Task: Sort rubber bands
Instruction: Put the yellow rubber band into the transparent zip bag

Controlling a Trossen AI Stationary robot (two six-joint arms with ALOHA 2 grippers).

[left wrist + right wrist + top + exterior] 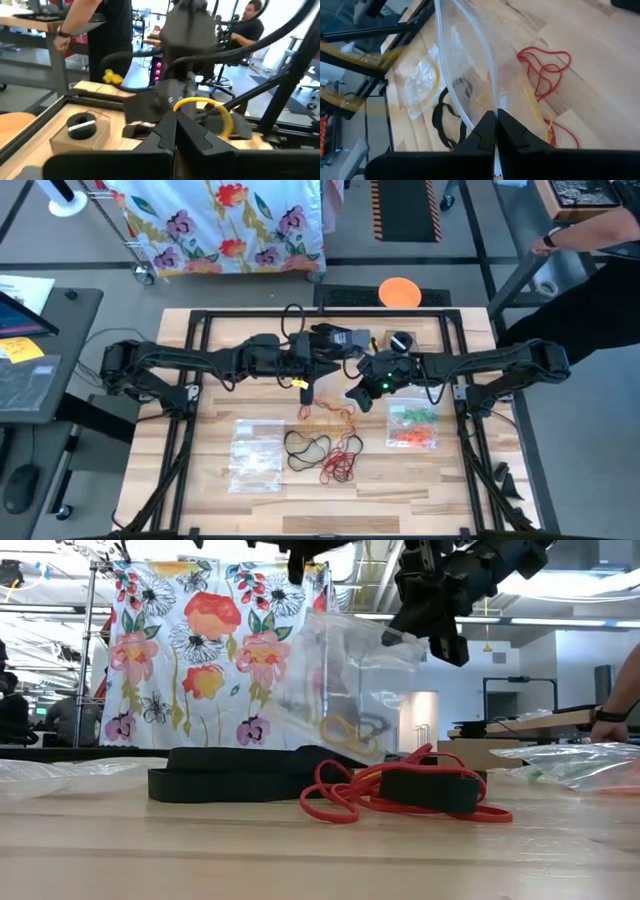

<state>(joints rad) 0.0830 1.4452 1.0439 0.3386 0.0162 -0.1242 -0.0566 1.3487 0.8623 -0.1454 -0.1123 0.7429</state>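
My left gripper point(303, 387) point(175, 119) hangs over the table's middle, pointing level, shut on a yellow rubber band point(206, 107). Close to its right, my right gripper point(353, 395) point(495, 119) point(440, 638) slants down, shut on a clear plastic bag point(350, 680) point(462, 60) with yellow bands point(340, 728) in its lower end. Loose rubber bands lie flat on the wood below: orange and red point(325, 416), black point(305, 446), red point(340, 466) point(400, 798). Another clear bag lies near left. A bag with green and orange bands point(412, 426) lies right. My left gripper pinches the yellow band at one spot of its loop point(179, 105) between its two fingertips, coming level from the table's left. The rest of the loop arcs free beyond the fingers, clear of the table. My right gripper pinches the clear bag's upper edge point(487, 106) between its two fingers, slanting down from the table's right. The bag hangs tilted below the fingers point(425, 625). Whether its lower end touches the table, I cannot tell.
A small cardboard box with a black and white roll point(400, 342) point(82, 125) stands at the far right of the table. An orange disc point(400, 290) lies beyond the far edge. Black frame rails point(195, 380) border the table. A person point(590, 230) stands at the far right.
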